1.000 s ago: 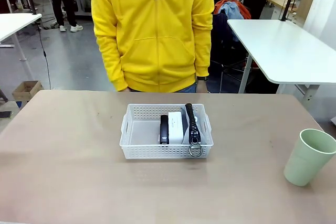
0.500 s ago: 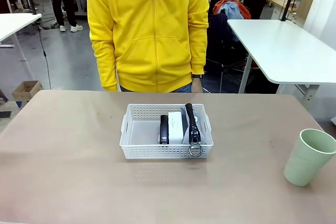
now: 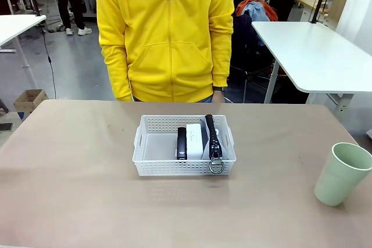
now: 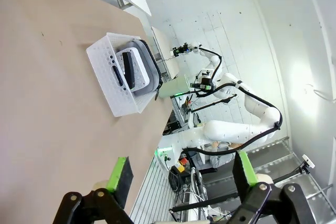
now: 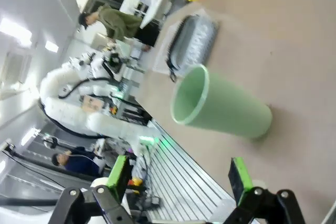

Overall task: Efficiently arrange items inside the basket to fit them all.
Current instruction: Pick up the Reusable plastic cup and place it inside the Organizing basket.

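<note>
Cup (image 3: 342, 172) stands upright on the tabletop (image 3: 70, 190), well right of the basket (image 3: 174, 168), straight ahead of the nearer, wide-open right pincer (image 5: 178, 177); left pincer (image 4: 182, 174) gapes wide too.

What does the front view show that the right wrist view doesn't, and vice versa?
Front view: a slim black stapler-like object and a small white box side by side inside the shallow white perforated plastic basket. Right wrist view: the right pincer, open and empty. Both: a person in a yellow jacket, that basket, the grey fabric pouch in it, and the pale green plastic cup upright on the table outside it.
</note>
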Controlling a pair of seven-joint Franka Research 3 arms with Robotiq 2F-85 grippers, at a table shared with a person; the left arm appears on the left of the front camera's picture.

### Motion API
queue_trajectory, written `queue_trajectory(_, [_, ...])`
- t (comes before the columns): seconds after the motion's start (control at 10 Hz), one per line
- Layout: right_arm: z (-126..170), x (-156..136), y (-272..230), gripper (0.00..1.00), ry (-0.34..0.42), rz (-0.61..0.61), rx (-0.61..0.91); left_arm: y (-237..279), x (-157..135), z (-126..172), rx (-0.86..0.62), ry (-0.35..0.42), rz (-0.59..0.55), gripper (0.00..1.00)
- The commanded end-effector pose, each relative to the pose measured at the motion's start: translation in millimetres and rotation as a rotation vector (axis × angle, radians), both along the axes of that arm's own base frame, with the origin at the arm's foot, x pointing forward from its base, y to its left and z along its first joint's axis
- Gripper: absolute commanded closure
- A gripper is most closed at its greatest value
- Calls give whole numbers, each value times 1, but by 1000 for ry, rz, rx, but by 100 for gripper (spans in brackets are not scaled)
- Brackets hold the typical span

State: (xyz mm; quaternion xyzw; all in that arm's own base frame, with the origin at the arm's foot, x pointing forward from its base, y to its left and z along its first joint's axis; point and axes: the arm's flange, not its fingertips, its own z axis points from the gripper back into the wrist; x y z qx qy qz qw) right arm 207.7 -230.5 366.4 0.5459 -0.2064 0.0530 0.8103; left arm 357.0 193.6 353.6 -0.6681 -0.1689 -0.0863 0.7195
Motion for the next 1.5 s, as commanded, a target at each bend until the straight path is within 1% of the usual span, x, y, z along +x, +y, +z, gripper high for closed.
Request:
queue_trajectory(0.0, [-33, -9, -11, 0, -23, -12, -37, -2, -4, 2, 7, 10, -2, 0])
queue_trajectory(0.1, [-36, -9, -15, 0, -42, -113, -59, -2, -4, 2, 7, 10, -2, 0])
queue_trajectory(0.2, [-16, -5, -4, 0, 1, 3, -28, -2, -4, 2, 7, 10, -2, 0])
queue_trajectory(0.7, [-16, -5, -4, 0, 1, 3, -28, -2, -4, 2, 7, 10, -2, 0])
queue_trajectory(0.8, [-24, -6, -3, 0, -11, 1, -30, -2, -4, 2, 7, 10, -2, 0])
queue_trajectory(0.9, [-35, -2, 2, 0, -190, 203, -132, -2, -4, 2, 7, 10, -2, 0])
queue_trajectory(1.0, [-46, 0, -3, 0, -371, 301, -134, -2, -4, 2, 7, 10, -2, 0])
queue_trajectory(1.1, [-52, -1, -8, 0, -484, 328, -202, -2, -4, 2, 7, 10, -2, 0])
queue_trajectory(1.2, [-59, -6, -9, 0, -574, 374, -289, -2, -4, 2, 7, 10, -2, 0])
queue_trajectory(1.3, [-66, -8, -7, 0, -627, 440, -331, -2, -4, 2, 7, 10, -2, 0])
queue_trajectory(1.4, [-79, -8, 1, 0, -672, 471, -431, -2, -4, 2, 7, 10, -2, 0])
